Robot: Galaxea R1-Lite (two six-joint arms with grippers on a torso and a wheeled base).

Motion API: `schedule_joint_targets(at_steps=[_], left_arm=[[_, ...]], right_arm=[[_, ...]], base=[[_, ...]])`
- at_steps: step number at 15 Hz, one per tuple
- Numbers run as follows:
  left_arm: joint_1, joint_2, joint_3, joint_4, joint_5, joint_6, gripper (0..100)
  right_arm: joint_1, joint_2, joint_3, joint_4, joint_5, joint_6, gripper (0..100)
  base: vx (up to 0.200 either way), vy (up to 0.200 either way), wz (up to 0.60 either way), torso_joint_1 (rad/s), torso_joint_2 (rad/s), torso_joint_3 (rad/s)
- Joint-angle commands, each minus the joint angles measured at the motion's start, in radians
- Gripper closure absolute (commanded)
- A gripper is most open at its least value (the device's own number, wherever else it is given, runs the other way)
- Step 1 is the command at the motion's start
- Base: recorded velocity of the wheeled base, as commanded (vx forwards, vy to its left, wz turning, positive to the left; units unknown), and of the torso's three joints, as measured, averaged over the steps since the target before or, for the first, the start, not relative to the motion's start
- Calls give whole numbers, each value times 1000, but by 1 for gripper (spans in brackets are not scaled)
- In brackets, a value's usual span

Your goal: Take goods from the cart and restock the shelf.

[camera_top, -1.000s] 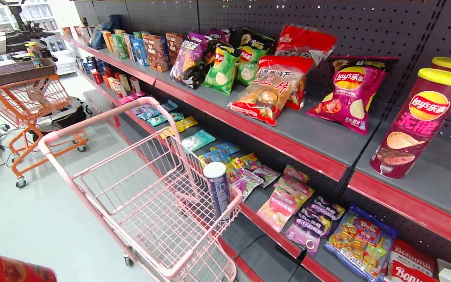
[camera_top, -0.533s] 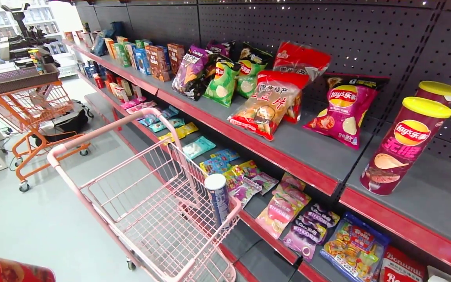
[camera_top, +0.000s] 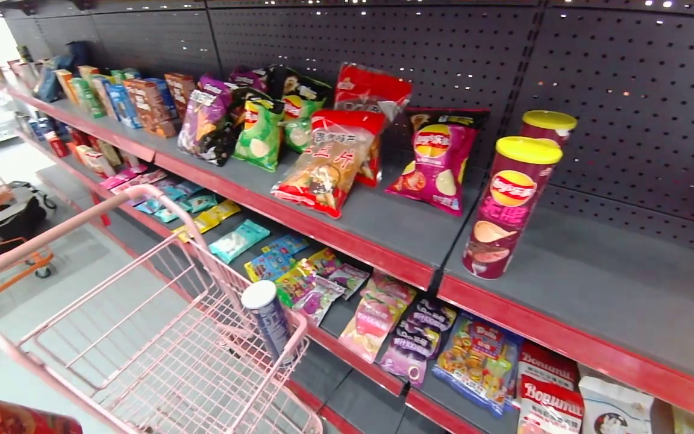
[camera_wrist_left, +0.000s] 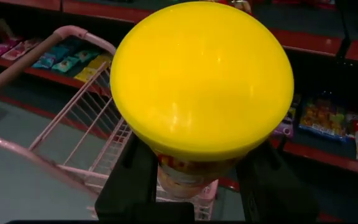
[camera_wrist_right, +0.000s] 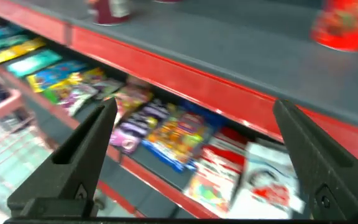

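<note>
The left gripper (camera_wrist_left: 197, 183) is clamping a red chip canister (camera_wrist_left: 201, 74) by its body just under the yellow lid, one jaw pressing on each side. This hold is leaving the base free for standing the tube down. The canister is sitting low at the robot's left, beside the pink cart (camera_top: 70, 224) and well apart from the shelf. The right gripper (camera_wrist_right: 194, 109) is gaping wide and carrying nothing, facing the red front edge of the upper shelf (camera_top: 594, 283). Two purple chip canisters (camera_top: 506, 211) are standing there with bare grey board beside them (probably the intended slot is farther right by the red canister, like going with like). A blue canister (camera_top: 268, 319) is waiting upright in the cart's corner, propped by the wire walls.
</note>
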Motion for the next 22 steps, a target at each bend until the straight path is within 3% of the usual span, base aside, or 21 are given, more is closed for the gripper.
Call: schedule_joint_targets(at_steps=[1,10,19,22], left_arm=[[0,1,-1,0,1,0,100],[-2,4,-1,6,1,29,100],[-7,-2,2,4,-5,38,100],[-7,-22,24,6,-5,75,100]], right_arm=[[1,0,0,1,0,0,0],[1,0,0,1,0,0,0],[1,0,0,1,0,-2,0],[1,0,0,1,0,-2,0]], base=[[0,0,-600,-2,-2,-2],[0,0,-600,1,2,2],[0,0,0,77,-185,-108],[0,0,0,160,-354,-196]])
